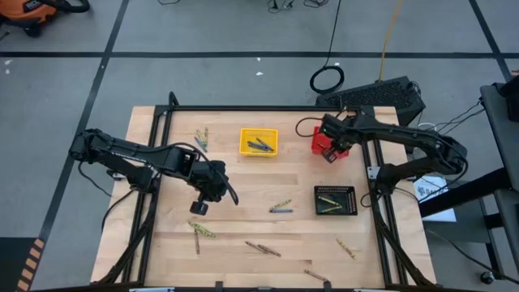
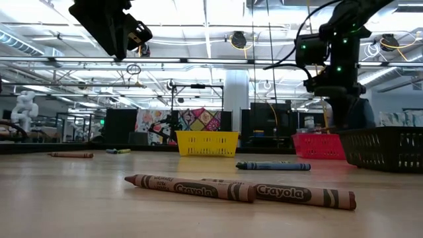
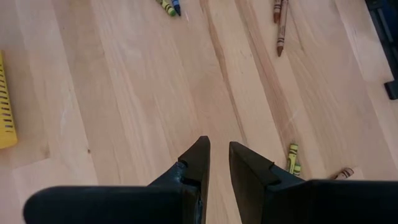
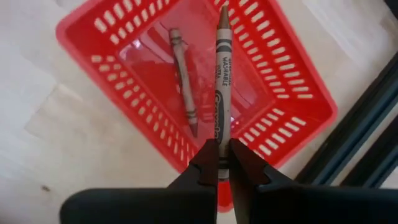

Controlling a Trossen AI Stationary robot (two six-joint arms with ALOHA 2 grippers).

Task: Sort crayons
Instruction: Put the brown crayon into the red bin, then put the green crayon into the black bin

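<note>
Brown crayon [image 4: 219,93] pinched at one end by right tool [image 4: 219,163], hung over red basket [image 4: 298,74] near the tabletop's far right edge.
Light, stiff, brittle, paper-wrapped: mid-length grip judged safer; left tool [image 3: 219,163] slightly parted, empty, above loose crayons [image 1: 280,208] mid-tabletop.

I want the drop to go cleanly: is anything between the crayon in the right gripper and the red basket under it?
Nothing visible. The right gripper holds the brown crayon directly over the red basket, which is open-topped; only one crayon lies inside.

Brown crayon [image 4: 222,81] hangs lengthwise over the red basket [image 4: 292,87], above another brown one [image 4: 184,81] lying inside; other crayons [image 1: 280,207] (blue, olive, brown) lie scattered on the table [image 1: 243,182].
</note>
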